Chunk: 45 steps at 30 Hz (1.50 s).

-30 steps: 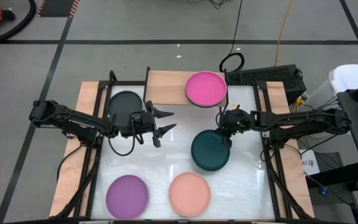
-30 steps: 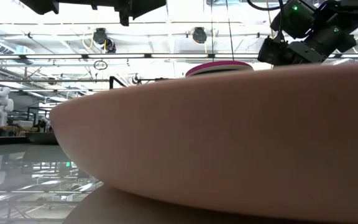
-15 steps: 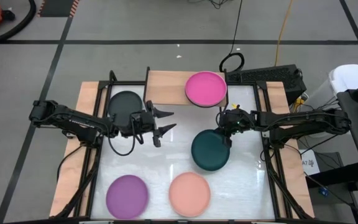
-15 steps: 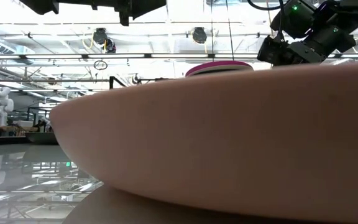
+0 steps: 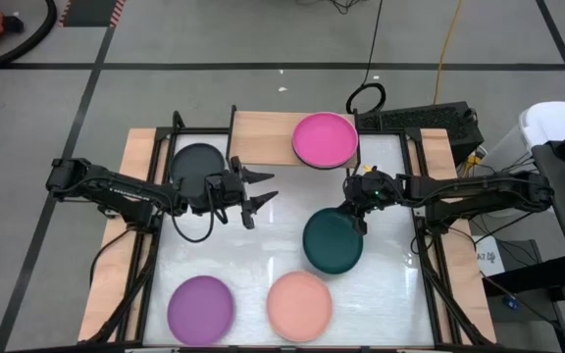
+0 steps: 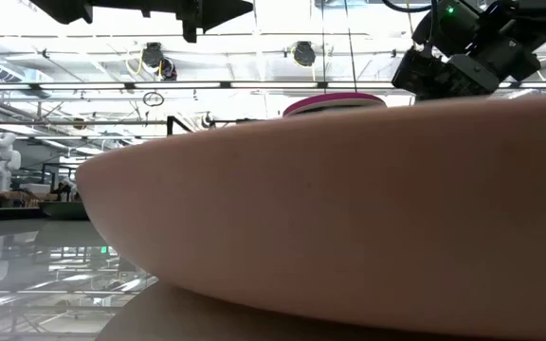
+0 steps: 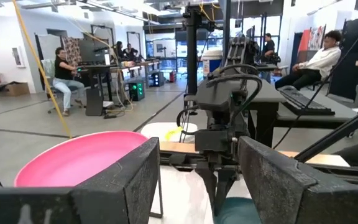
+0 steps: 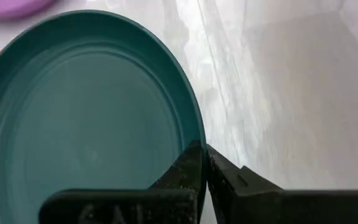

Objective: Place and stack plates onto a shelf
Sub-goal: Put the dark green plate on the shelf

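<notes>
Fingers of right gripper (image 5: 358, 218) pinched on teal plate (image 5: 333, 245) rim — plate nudged slightly, left gripper (image 5: 259, 192) spread, empty

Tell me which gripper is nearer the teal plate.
Right. The right gripper is shut on the teal plate at its rim; the left gripper hangs open, apart, toward the charcoal plate.

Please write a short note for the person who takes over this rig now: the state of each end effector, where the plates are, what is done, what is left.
Right end effector: shut on the rim of the teal plate, mid-table.
Left end effector: open, empty, beside the charcoal plate.
Done: magenta plate is on the shelf.
Left: teal plate, then the purple plate and salmon plate at the table's near edge, and the charcoal plate, to be stacked on the shelf.
</notes>
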Each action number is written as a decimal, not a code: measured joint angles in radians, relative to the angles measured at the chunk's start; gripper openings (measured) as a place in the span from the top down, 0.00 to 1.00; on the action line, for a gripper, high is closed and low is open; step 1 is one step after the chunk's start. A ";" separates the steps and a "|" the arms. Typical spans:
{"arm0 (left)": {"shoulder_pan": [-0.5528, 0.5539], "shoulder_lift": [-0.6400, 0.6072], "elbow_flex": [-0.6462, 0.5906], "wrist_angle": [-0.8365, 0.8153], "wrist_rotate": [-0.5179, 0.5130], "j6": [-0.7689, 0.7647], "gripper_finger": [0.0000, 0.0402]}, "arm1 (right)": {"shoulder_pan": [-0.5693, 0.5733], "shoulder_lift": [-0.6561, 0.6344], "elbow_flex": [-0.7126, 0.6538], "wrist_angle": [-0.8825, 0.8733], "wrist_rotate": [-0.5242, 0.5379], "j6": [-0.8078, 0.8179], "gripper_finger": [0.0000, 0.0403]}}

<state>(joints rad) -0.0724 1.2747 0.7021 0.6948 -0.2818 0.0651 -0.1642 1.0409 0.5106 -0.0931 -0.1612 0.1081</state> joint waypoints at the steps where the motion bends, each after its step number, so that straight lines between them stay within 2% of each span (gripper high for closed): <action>1: 0.000 0.000 0.000 0.006 0.000 -0.001 0.44 | 0.000 -0.001 0.000 0.011 0.000 0.000 1.00; 10: 0.000 0.000 0.000 0.109 -0.001 -0.042 0.44 | 0.000 -0.001 0.001 0.007 0.007 0.022 1.00; 16: 0.025 0.000 0.000 0.227 -0.002 0.058 0.44 | 0.000 -0.001 0.001 0.009 0.007 0.022 1.00; 19: 0.042 0.000 0.000 0.235 0.000 0.049 0.44 | 0.000 -0.001 0.001 0.015 0.008 0.023 1.00; 30: 0.024 0.000 0.000 0.007 0.010 -0.041 0.44 | 0.000 -0.001 0.001 0.060 0.008 0.063 1.00; 33: 0.023 -0.002 0.000 -0.006 -0.031 -0.048 0.44 | 0.000 -0.001 0.001 0.098 0.008 0.066 1.00; 42: 0.089 -0.168 0.006 -0.254 -0.062 -0.092 0.44 | 0.000 0.000 0.078 0.113 0.003 0.090 1.00; 45: 0.091 -0.194 0.006 -0.281 -0.062 -0.099 0.44 | 0.000 0.000 0.128 0.107 0.002 0.090 1.00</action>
<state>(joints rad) 0.0185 1.0806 0.7082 0.4133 -0.3435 -0.0344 -0.1642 1.0405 0.6383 0.0140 -0.1596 0.1981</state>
